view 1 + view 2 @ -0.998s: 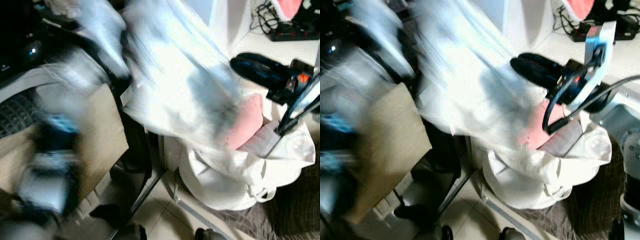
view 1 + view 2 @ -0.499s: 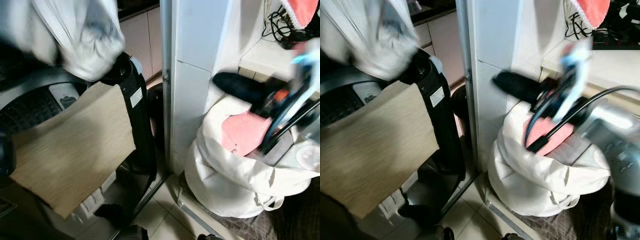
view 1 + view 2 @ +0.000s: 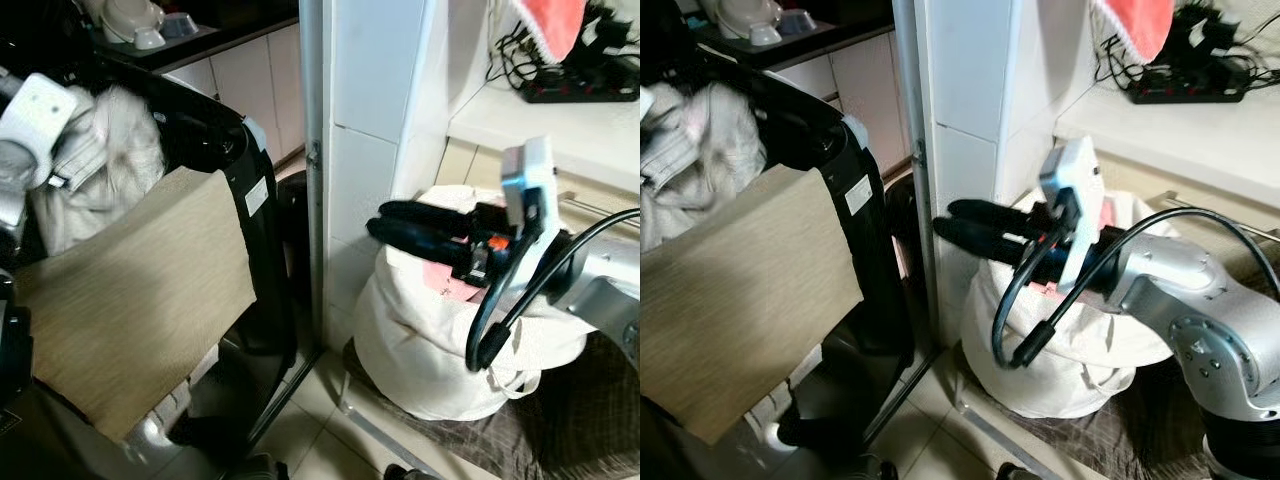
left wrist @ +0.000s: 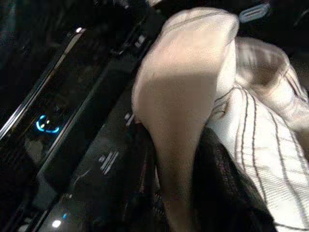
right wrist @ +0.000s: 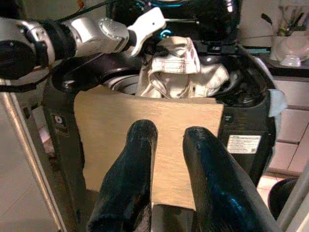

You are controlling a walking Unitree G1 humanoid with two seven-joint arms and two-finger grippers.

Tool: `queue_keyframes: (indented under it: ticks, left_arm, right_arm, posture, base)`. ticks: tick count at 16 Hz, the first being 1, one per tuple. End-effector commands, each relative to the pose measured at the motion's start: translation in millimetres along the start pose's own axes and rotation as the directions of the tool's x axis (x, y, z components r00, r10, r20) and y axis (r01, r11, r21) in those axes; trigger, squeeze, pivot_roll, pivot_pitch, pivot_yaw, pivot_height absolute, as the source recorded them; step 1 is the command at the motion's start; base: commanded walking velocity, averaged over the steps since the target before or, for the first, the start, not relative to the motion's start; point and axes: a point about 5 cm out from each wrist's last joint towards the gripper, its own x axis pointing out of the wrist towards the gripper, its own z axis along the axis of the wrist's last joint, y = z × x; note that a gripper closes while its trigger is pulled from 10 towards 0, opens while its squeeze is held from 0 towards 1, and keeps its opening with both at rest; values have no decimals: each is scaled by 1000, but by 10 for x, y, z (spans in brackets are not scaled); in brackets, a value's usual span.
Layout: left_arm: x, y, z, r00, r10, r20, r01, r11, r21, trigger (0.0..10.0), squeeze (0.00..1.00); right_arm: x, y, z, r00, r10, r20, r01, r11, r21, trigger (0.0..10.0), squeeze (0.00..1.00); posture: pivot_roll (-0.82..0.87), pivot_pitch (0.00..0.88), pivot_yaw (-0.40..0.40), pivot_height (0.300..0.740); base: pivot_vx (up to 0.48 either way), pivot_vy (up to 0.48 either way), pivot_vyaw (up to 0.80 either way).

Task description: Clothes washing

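A cream striped garment [image 3: 105,175] lies bunched in the top opening of the black washing machine [image 3: 232,150]. My left gripper [image 5: 157,46] is at the garment's top, shut on it. In the left wrist view the cloth [image 4: 193,96] drapes over the fingers, beside the washer's lit control panel [image 4: 46,124]. My right gripper [image 3: 375,220] hovers level above the white laundry bag [image 3: 430,340], fingers a little apart and empty. A pink item [image 3: 440,283] lies in the bag.
A beige panel [image 3: 140,300] hangs over the washer's front. A white tiled pillar [image 3: 370,120] stands between washer and bag. The bag rests on a dark brown mat [image 3: 585,420]. A power strip [image 3: 580,90] lies on the counter behind.
The camera has barely moved. My left arm has carried the garment from above the bag over to the washer's opening. My right gripper stays over the bag.
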Motion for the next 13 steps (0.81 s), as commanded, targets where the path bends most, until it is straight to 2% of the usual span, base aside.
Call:
queue_keyframes:
  ticks: [1,3,4,5,6,8,9,10,11,12,13]
  left_arm:
    - [-45,195,68,999,36,25,-35,999,-26,10000,1000]
    - [-42,168,129,997,-3,72,14,989,-150,10000,1000]
    - [-34,105,183,992,-45,116,74,963,-257,10000,1000]
    - [-33,92,189,991,-57,122,88,960,-266,10000,1000]
    - [-31,69,167,991,-68,118,97,961,-259,10000,0]
    - [-27,18,115,989,-112,97,132,961,-242,10000,0]
    - [-24,-20,145,984,-125,126,157,943,-294,10000,0]
    - [-14,-92,200,981,-121,151,173,897,-407,10000,0]
    - [-4,-321,322,976,-116,184,193,851,-488,10000,0]
    - [-4,-321,322,976,-116,184,193,851,-488,10000,0]
    - [-88,-697,539,961,-116,251,242,792,-560,10000,0]
  right_arm:
    - [9,20,-31,1000,3,-29,-4,1000,-5,10000,0]
    - [57,-39,-86,998,-46,-50,46,999,-5,10000,0]
    - [81,-119,-141,990,-124,-70,124,992,-5,10000,0]
    - [82,-144,-158,986,-152,-74,152,988,-5,10000,0]
    - [71,-200,-196,974,-213,-81,213,977,-10,10000,0]
    - [59,-217,-215,968,-238,-80,238,971,-2,10000,0]
    - [55,-231,-221,962,-265,-70,265,964,-5,10000,0]
    - [57,-256,-227,945,-325,-48,324,946,-15,10000,0]
    - [78,-339,-229,881,-473,1,472,879,-71,10000,0]
    - [78,-339,-229,881,-473,1,472,879,-71,10000,0]
    - [57,-425,-262,793,-608,41,610,791,-49,10000,0]
  posture:
    - [-81,0,75,740]
    - [-75,0,70,740]
    - [-71,0,64,740]
    - [-71,0,64,740]
    - [-67,0,59,740]
    - [-71,0,60,740]
    - [-75,0,59,740]
    - [-78,0,60,740]
    - [-81,0,56,740]
    - [-81,0,56,740]
    - [-79,0,45,740]
  base:
    - [0,0,0]
    - [0,0,0]
    - [0,0,0]
    - [0,0,0]
    - [0,0,0]
    - [0,0,0]
    - [0,0,0]
    - [0,0,0]
    - [0,0,0]
    - [0,0,0]
    - [0,0,0]
